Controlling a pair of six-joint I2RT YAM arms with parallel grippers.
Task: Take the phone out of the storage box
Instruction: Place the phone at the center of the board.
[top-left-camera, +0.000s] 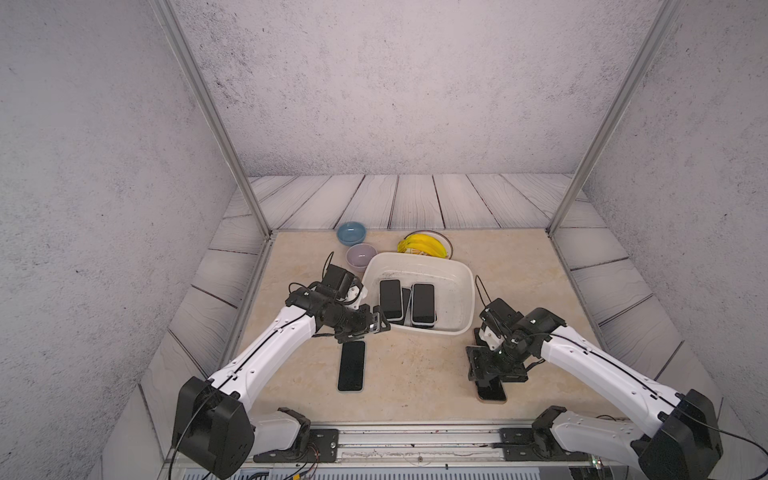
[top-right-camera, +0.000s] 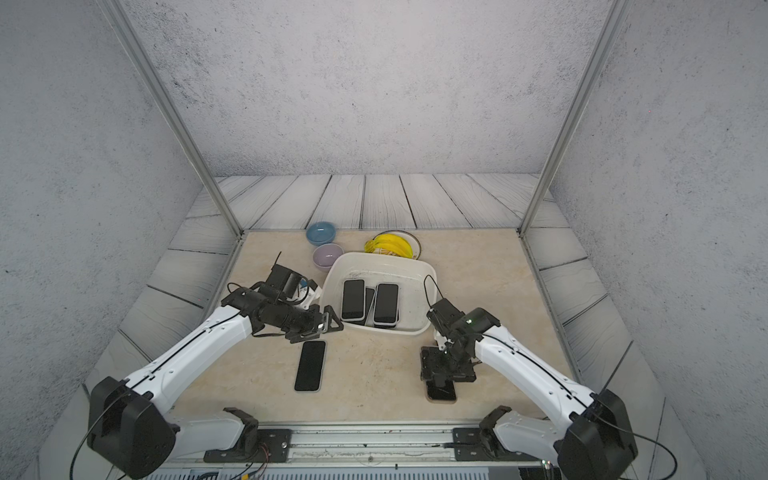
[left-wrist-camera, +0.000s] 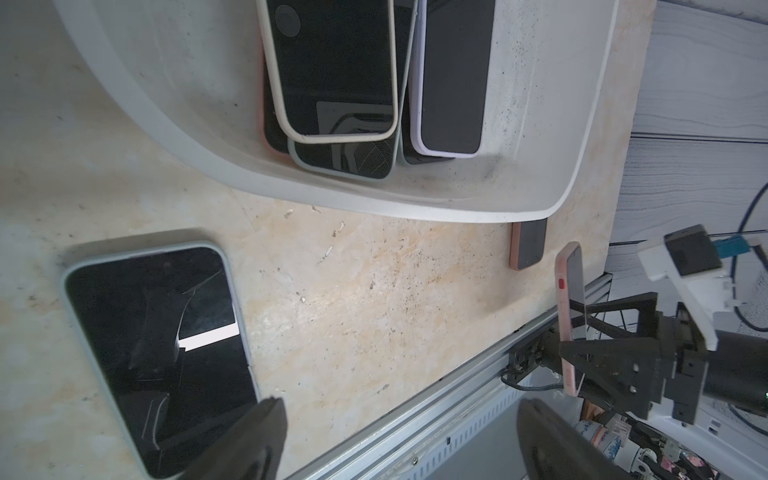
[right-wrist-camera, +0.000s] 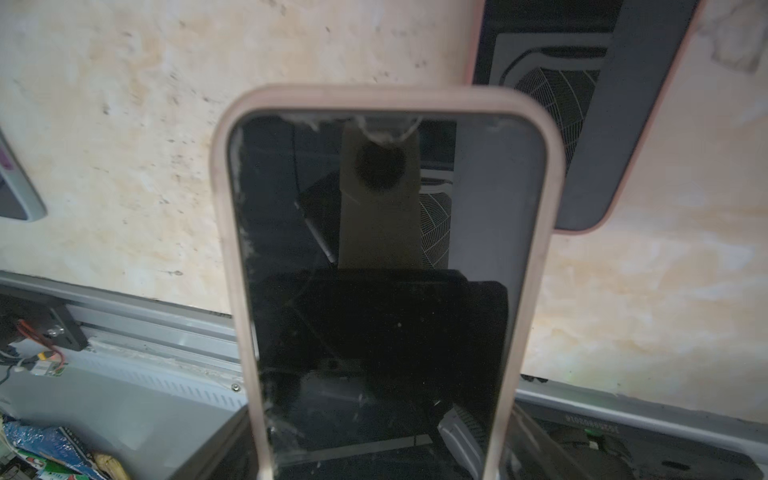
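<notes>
**Three phones out of the tub, one of them in the right gripper**

At the left, the left gripper (top-left-camera: 368, 329) hangs low over the beige marbled tabletop (top-left-camera: 415, 374), just beside the near left corner of the tub. Its black fingers (left-wrist-camera: 249, 440) stand wide apart and hold nothing. Just nearer than it, one dark-screened phone in a pale grey-green case (top-left-camera: 351, 365) lies flat on the table.

Behind the left arm stand two small bowls, touching or nearly so: a blue one (top-left-camera: 351, 232) and a lilac one (top-left-camera: 360, 255).

In the middle sits the one storage box (top-left-camera: 455, 291), a large white rounded-rectangular plastic tub with a speckled bottom. It holds a stack of phones, all screen up. A cream-cased phone (left-wrist-camera: 332, 70) and a lilac-cased phone (left-wrist-camera: 453, 83) lie on top, side by side. The left wrist view shows at least two more under them, but I cannot tell the full number.

Behind the tub is one round plate (top-left-camera: 448, 243) carrying a bunch of yellow bananas (top-left-camera: 422, 244).

At the right, the right gripper (top-left-camera: 492, 376) is clamped across the width of one pink-cased phone (right-wrist-camera: 386, 291), near the front rail and well outside the tub. Whether that phone touches the table cannot be told. A second pink-cased phone (right-wrist-camera: 590, 104) lies flat on the table just beside it, close to the tub's near right corner.
</notes>
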